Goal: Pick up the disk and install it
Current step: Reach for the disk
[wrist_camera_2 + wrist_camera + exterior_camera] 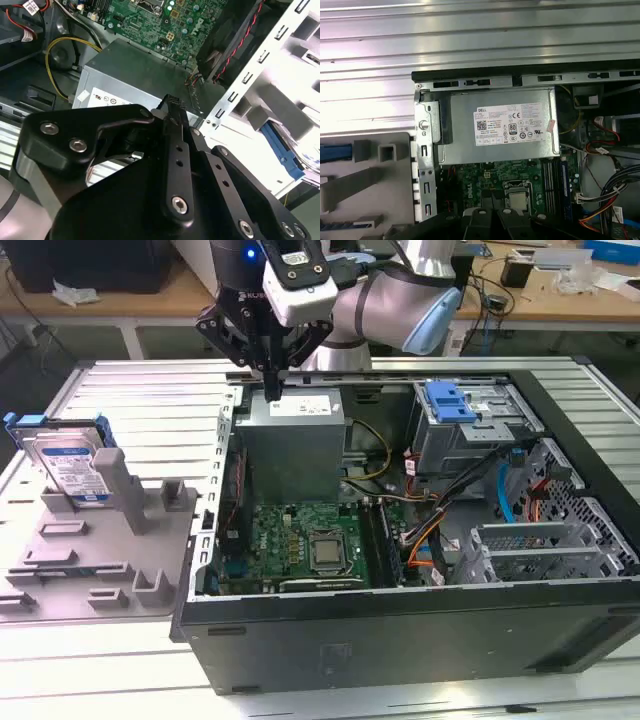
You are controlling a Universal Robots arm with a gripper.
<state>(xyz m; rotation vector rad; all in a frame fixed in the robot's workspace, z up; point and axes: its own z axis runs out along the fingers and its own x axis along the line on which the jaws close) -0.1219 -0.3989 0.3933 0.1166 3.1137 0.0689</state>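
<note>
At the exterior view's far left, the disk (68, 465) is seen whole, stood on edge in a slot of the grey holder (110, 540) on the slatted table (150, 380). A silver body, a white-and-blue label and a thin blue bracket around it can be made out. In the second wrist view a stretch of that blue bracket (282, 150) is caught behind the holder, the rest cut off at the frame edge. Further right, the gripper (272, 385) is held above the power supply (295, 445), well apart from the disk, its fingers pressed together on nothing. At the right, the drive cage (470, 430) is crossed low down by cables.
</note>
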